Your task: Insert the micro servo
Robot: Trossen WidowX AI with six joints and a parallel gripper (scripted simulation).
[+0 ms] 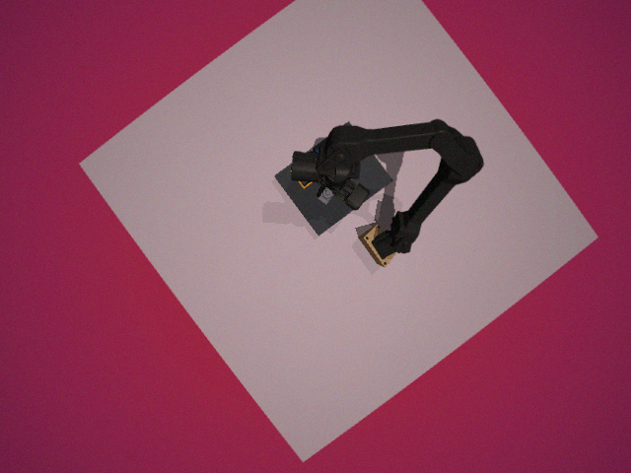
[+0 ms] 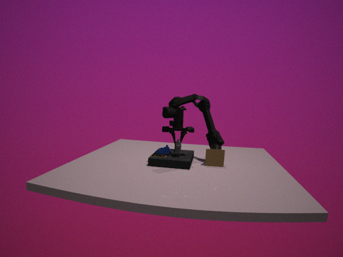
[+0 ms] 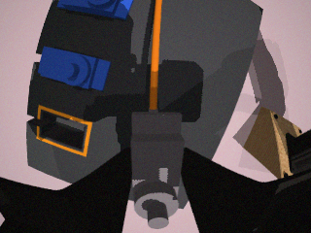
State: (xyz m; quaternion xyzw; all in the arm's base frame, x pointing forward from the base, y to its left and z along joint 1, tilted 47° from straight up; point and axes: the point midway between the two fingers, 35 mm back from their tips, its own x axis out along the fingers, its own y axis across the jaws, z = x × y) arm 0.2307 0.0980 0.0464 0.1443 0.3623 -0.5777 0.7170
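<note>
The loose grey micro servo (image 1: 325, 194) (image 2: 178, 146) (image 3: 156, 150) is between the fingers of my gripper, its output shaft (image 3: 157, 219) pointing up. My gripper (image 2: 178, 143) is shut on it and holds it a little above the dark deck (image 1: 321, 219) (image 2: 169, 163) (image 3: 228, 44). An orange cable (image 3: 155, 49) runs from the servo's far end out of the wrist view. The empty pocket (image 3: 60, 133) has an orange outline (image 1: 304, 187) (image 2: 159, 157) (image 3: 87, 141) and lies left of the servo in the wrist view. The arm partly hides it in the top view.
Two blue servos (image 3: 73, 68) (image 2: 163, 150) sit in a row with the pocket along the deck's edge. A wooden block (image 1: 370, 246) (image 2: 215, 158) (image 3: 263, 136) stands by the arm's base, beside the deck. The pale table (image 1: 254, 305) (image 2: 138, 188) lies under everything.
</note>
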